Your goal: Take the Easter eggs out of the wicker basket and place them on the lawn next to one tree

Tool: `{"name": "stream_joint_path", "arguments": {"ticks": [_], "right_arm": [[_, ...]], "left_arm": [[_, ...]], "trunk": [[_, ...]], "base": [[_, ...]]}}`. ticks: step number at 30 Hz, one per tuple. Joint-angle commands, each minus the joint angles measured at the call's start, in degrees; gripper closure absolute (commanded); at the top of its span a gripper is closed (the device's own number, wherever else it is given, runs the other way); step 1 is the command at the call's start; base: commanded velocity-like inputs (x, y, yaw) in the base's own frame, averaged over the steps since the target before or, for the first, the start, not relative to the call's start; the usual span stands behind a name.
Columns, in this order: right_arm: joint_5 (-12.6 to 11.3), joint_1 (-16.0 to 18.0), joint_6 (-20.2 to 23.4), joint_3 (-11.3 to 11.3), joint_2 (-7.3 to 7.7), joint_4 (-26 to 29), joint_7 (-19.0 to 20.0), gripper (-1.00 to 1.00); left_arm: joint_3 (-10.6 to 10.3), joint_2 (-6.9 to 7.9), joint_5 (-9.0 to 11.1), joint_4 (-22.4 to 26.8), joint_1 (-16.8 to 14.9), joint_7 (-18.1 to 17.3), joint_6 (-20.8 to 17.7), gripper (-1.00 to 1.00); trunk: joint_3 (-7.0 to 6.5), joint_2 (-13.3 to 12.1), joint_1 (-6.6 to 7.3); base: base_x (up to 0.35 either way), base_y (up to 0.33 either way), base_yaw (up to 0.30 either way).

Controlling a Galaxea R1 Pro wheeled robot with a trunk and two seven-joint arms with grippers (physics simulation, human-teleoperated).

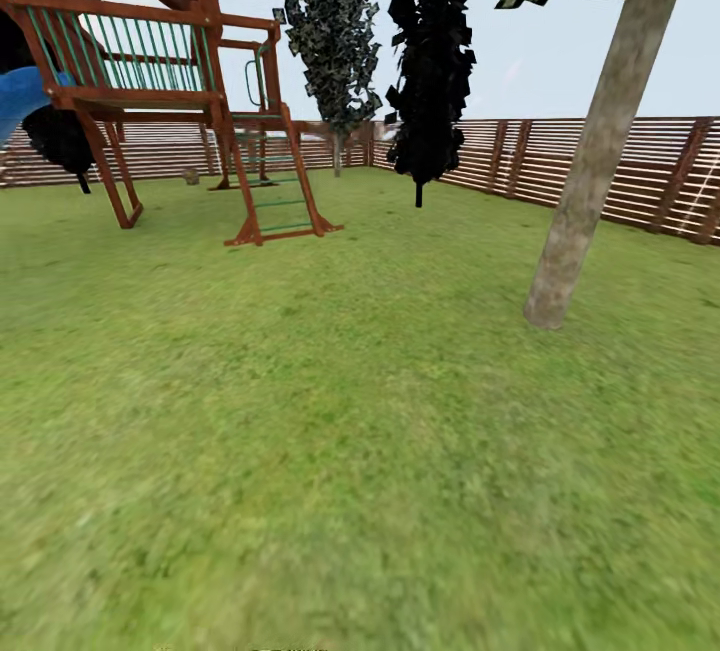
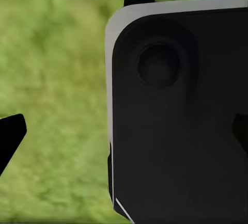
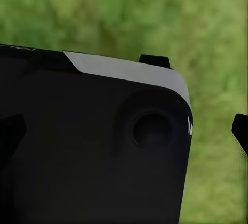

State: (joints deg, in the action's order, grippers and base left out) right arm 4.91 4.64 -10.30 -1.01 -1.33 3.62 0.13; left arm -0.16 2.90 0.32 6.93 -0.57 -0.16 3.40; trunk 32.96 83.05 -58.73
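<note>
Where the mottled green lawn (image 1: 330,411) spreads across the head view, a tall tree with a leaning pale grey-beige trunk (image 1: 600,146) rises at the right, near the reddish-brown slatted wooden fence (image 1: 600,166). A tiny brownish object at the far fence, beside the wooden play tower with green rails (image 1: 150,61), may be the basket; it is too small to tell. An all-black thin-trunked tree (image 1: 428,81) stands mid-distance. Both wrist views show dark robot bodywork over blurred grass; I cannot tell either gripper's finger spacing.

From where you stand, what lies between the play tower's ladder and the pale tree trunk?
Head view: grass and, farther back, the black thin-trunked tree between the ladder and the pale trunk.
</note>
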Motion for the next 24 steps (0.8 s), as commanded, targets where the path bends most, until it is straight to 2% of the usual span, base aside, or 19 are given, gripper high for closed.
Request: {"name": "stream_joint_path", "arguments": {"ticks": [1, 16, 19, 24], "right_arm": [[0.5, 0.0, -0.1, 0.0, 0.01, 0.0, 0.0, -1.0], [0.8, 0.0, -0.2, -0.1, 0.01, 0.0, -0.1, -1.0], [0.8, 0.0, -0.2, -0.1, 0.01, 0.0, -0.1, -1.0], [0.8, 0.0, -0.2, -0.1, 0.01, 0.0, -0.1, -1.0]], "left_arm": [[0.0, 0.0, 0.0, -0.1, 0.0, 0.0, 0.2, -1.0], [0.1, 0.0, 0.0, -0.1, 0.0, 0.1, 0.2, -1.0], [0.3, 0.06, 0.1, -0.2, 0.0, 0.1, 0.2, -1.0], [3.2, 0.09, 0.1, -0.2, 0.0, 0.2, 0.2, -1.0]], "trunk": [[0.05, 0.0, 0.0], [0.23, 0.0, 0.0], [0.31, 0.0, 0.0], [0.44, 0.0, 0.0]], "base": [[0.0, 0.0, 0.294], [0.001, 0.0, 0.294], [0.19, 0.0, 0.294], [0.31, 0.0, 0.294]]}}
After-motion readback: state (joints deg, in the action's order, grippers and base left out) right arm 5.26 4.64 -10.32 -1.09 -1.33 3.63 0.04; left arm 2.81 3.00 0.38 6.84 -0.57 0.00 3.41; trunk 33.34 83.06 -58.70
